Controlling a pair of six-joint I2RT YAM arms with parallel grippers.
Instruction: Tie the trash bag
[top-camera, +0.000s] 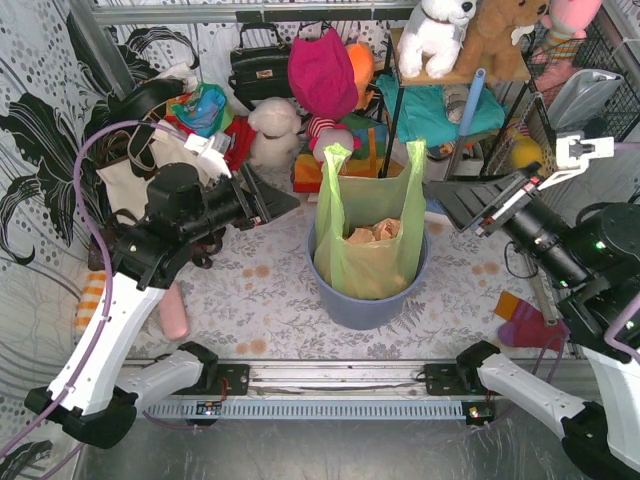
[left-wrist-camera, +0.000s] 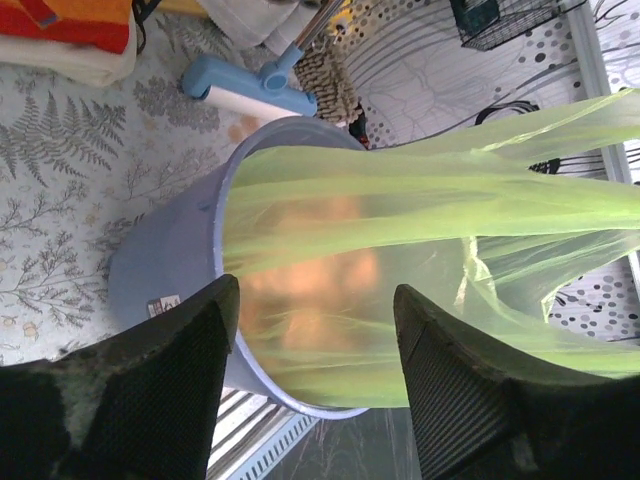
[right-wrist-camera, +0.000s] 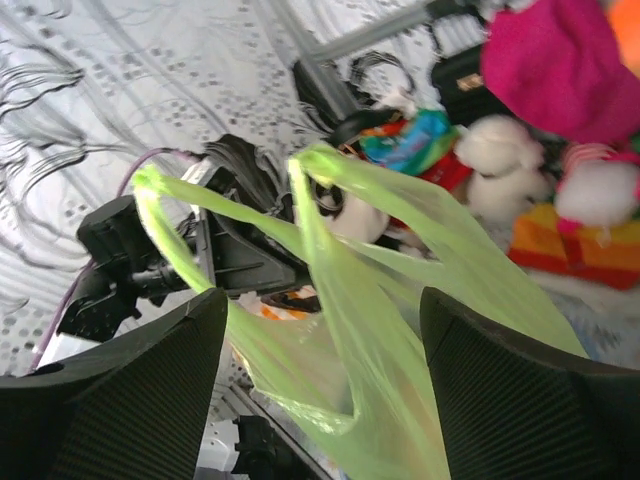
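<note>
Surface: fern-print tablecloth (top-camera: 250, 300).
Room: plush toys (top-camera: 275, 130) and a black leather handbag (top-camera: 258, 65) heaped behind.
Bag: thin lime-green plastic trash bag (top-camera: 372, 255) lines the round blue plastic bin (top-camera: 365, 308) at table centre; handles upright, untied.
Left gripper (top-camera: 282, 205): level, left of bag, jaws spread, empty.
Right gripper (top-camera: 440, 202): level, right of bag, jaws spread, empty.

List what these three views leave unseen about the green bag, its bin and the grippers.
- Bottom of the trash bag: top view, hidden inside the blue bin.
- Contents: left wrist view, only a brown blur through the plastic.
- Bag handles: left wrist view, ends cut off by the right edge.
- Whether the right gripper touches the bag: top view too small, right wrist view gives no depth.
</note>
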